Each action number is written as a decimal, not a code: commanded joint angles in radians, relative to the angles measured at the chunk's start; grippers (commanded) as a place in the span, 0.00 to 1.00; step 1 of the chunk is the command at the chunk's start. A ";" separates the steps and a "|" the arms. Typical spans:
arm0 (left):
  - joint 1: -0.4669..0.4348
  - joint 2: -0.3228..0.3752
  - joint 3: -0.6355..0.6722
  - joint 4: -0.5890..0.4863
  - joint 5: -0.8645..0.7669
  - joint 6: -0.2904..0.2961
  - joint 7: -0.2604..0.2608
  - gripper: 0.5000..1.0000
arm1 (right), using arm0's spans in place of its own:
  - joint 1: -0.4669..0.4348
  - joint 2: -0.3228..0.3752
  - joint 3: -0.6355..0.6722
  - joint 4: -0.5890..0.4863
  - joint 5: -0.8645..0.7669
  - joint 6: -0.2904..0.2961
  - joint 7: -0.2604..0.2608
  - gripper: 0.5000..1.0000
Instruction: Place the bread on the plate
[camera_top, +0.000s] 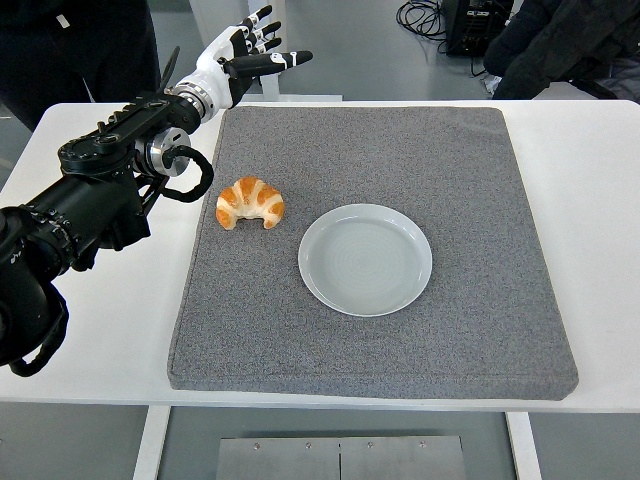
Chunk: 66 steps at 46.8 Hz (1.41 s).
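A golden croissant lies on the left part of the grey mat. A pale round plate sits empty at the mat's middle, to the right of the croissant. My left hand is raised above the mat's far left corner, behind the croissant and well apart from it. Its fingers are spread and hold nothing. The right arm is out of view.
The mat lies on a white table. A person in dark clothes stands beyond the table's far right, and another dark-clothed person beyond the far left. Cables lie on the floor at the back.
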 joint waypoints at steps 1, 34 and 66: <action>-0.017 0.000 0.028 -0.055 0.026 -0.002 0.004 1.00 | 0.000 0.000 0.000 0.002 0.000 0.000 0.000 1.00; -0.058 0.403 0.314 -0.811 0.848 0.398 0.143 1.00 | 0.000 0.000 0.000 0.000 0.000 0.000 0.000 1.00; -0.120 0.511 0.502 -0.925 1.129 0.432 0.208 0.97 | 0.000 0.000 0.000 0.000 0.000 0.000 0.000 1.00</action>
